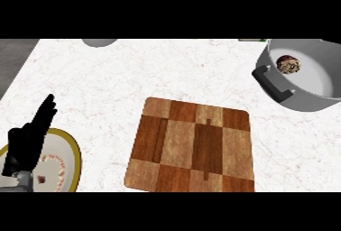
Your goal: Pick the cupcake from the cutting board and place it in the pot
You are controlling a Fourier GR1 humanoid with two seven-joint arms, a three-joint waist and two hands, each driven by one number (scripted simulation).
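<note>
Sitting inside the pot (313, 97), the cupcake (288, 64) rests on its pale floor toward the rim nearest the cutting board, close by the black handle (273, 83). By my reckoning the placing is done, since nothing lies on the cutting board (190, 146), which sits in the middle of the surface (133, 72), well apart from the pot at the far right corner. My left hand (30, 135) stands at the left edge with fingers straight and pressed together, pointing up, holding nothing, over a yellow-rimmed plate (72, 155). My right hand does not show at all. I judge that little is left beyond settling both arms away from the pot.
</note>
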